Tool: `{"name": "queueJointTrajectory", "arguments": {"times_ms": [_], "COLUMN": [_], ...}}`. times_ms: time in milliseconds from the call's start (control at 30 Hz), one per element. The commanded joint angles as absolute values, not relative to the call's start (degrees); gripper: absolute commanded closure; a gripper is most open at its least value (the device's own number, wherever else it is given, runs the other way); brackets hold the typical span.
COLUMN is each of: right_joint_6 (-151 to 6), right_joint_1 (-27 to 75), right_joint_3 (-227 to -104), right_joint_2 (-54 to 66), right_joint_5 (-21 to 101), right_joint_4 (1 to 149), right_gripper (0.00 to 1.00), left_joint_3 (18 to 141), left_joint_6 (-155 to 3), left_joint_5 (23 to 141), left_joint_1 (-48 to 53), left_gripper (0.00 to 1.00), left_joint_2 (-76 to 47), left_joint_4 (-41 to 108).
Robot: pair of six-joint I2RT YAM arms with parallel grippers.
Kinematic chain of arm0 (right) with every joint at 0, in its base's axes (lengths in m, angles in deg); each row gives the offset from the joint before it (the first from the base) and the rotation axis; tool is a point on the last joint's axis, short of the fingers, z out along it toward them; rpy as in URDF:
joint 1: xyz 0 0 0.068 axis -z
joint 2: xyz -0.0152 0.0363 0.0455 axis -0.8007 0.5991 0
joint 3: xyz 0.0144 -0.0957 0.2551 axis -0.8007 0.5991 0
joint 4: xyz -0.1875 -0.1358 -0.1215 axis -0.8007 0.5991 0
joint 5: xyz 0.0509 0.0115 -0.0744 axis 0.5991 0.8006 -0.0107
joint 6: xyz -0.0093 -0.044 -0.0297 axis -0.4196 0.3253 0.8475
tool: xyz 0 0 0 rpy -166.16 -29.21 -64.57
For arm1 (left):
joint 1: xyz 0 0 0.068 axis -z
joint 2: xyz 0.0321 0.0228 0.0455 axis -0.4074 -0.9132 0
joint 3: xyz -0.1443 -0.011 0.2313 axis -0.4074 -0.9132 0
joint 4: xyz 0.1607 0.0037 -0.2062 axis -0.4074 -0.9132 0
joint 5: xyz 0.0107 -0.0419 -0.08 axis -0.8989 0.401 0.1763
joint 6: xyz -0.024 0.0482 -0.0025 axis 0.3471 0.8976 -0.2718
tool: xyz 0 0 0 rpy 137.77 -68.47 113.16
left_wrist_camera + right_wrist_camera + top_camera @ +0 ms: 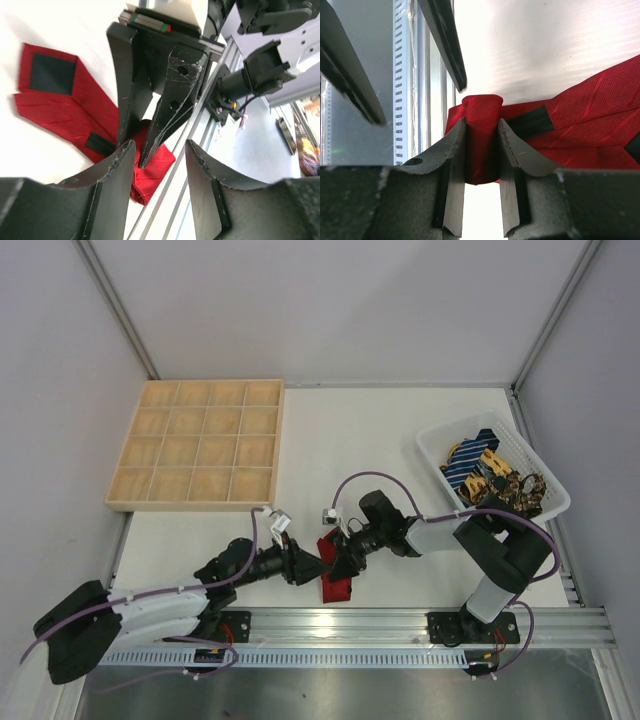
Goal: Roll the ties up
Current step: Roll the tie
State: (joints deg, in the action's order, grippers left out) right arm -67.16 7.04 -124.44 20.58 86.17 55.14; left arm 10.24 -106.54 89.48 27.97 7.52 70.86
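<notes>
The red tie (336, 570) lies folded on the table near the front rail. In the right wrist view my right gripper (481, 134) is shut on a rolled fold of the red tie (481, 120); the rest of the tie spreads to the right. My left gripper (308, 568) faces the right gripper (340, 562) from the left, close to it. In the left wrist view the left gripper (159, 156) is open and empty, with the red tie (60, 107) and the right gripper's fingers (165, 100) just beyond its tips. Other ties (492, 475), navy striped, mustard and speckled, lie in the white basket (436, 447).
A wooden tray (197, 444) with several compartments sits at the back left. The metal front rail (380, 620) runs just in front of the tie's near edge. Purple cables (375, 477) arch over both arms.
</notes>
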Motion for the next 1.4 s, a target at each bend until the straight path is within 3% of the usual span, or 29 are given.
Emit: {"name": "queueJointTrajectory", "arguments": {"times_ms": [0, 100, 300, 867, 1000, 1067, 1167, 1267, 1367], "right_joint_6": [-66.1, -66.5, -66.3, -65.9, -65.9, -65.9, -65.9, -65.9, -65.9], "right_joint_1": [7.3, 7.3, 7.3, 7.4, 7.3, 7.4, 7.3, 7.3, 7.3], "right_joint_3": [-124.1, -123.9, -122.9, -122.6, -122.6, -122.7, -122.6, -122.7, -122.8], "right_joint_2": [18.7, 18.3, 16.6, 16.1, 16.1, 16.2, 16.2, 16.4, 16.6], "right_joint_5": [86.8, 87.1, 86.6, 86.6, 86.6, 86.6, 86.7, 86.9, 86.7], "right_joint_4": [53.3, 52.7, 52.8, 52.8, 52.9, 53.0, 53.1, 52.7, 53.2], "right_gripper": [1.00, 1.00, 1.00, 1.00, 1.00, 1.00, 1.00, 1.00, 1.00], "left_joint_3": [4.1, 2.9, 0.5, -2.3, -2.9, -1.6, -3.1, -3.0, -2.1], "left_joint_6": [-104.1, -104.4, -105.5, -108.4, -111.8, -112.1, -111.2, -110.7, -110.3], "left_joint_5": [85.8, 87.1, 89.4, 96.8, 97.8, 98.1, 95.4, 95.2, 95.3], "left_joint_1": [28.3, 28.3, 29.0, 29.0, 29.0, 29.2, 30.6, 30.6, 30.6], "left_gripper": [0.50, 0.48, 0.45, 0.48, 0.57, 0.62, 0.66, 0.64, 0.50], "left_joint_2": [14.8, 13.6, -2.4, -26.4, -39.2, -42.9, -38.4, -33.2, -28.5], "left_joint_4": [58.5, 62.0, 78.5, 115.3, 130.4, 130.5, 130.5, 128.1, 123.4]}}
